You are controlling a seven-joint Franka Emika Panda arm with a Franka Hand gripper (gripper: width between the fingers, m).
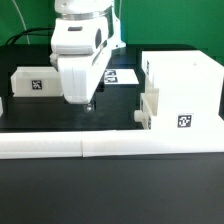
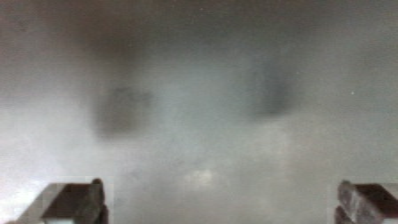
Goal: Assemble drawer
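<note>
The tall white drawer casing stands at the exterior view's right, with a tagged tray partly in its lower front. A second small tagged tray sits at the exterior view's left. My gripper hangs over the dark table between the tray and the casing, low above the surface and apart from both. In the wrist view its fingertips stand wide apart with only bare blurred table between them. The gripper is open and empty.
A long low white wall runs across the table. The marker board lies flat behind the gripper. Dark table surface lies under and around the gripper.
</note>
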